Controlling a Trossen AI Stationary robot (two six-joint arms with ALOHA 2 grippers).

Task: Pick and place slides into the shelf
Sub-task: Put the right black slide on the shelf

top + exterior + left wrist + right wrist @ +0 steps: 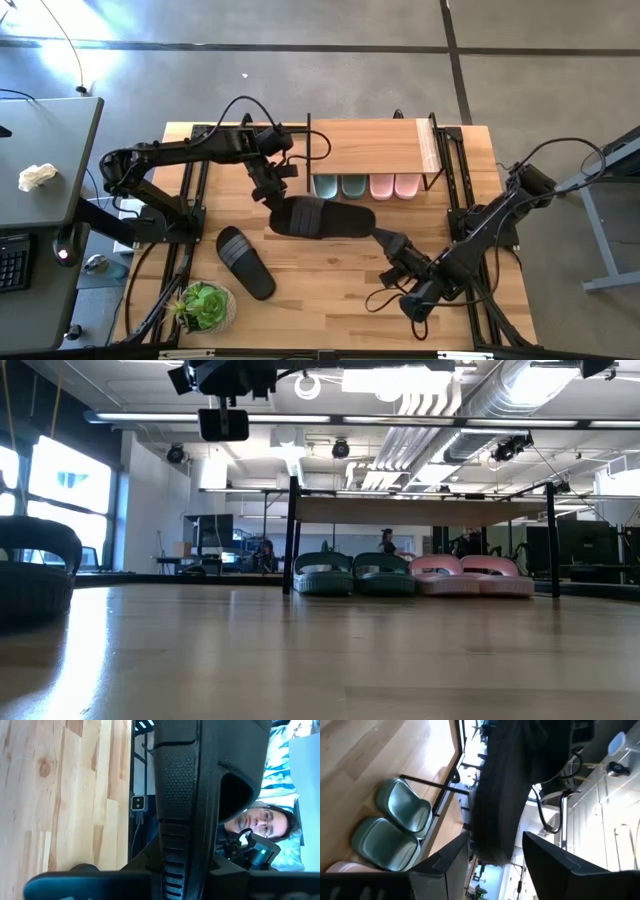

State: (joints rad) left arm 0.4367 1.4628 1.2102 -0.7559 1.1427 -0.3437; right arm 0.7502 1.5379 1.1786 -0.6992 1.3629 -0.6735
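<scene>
I see the green pair (pixel 339 186) and pink pair (pixel 395 186) shelved, my left gripper (pixel 281 203) clamping one black slide (pixel 322 218) aloft, right gripper (pixel 385 243) spread, the other black slide (pixel 245 262) waiting.

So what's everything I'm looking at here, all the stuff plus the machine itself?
Green slides: two, sage green, side by side under the shelf, left part.
Pink slides: two, pale pink, under the shelf beside the green ones.
Black slide on table: one, black ribbed, lying on the tabletop.
Held black slide: one, black, lifted in front of the shelf.
Shelf: one, light wood on black legs, far side of the table.
Potted plant: one, green, near left corner.
Left hand: shut on the held black slide.
Right hand: at the slide's other end.
</scene>
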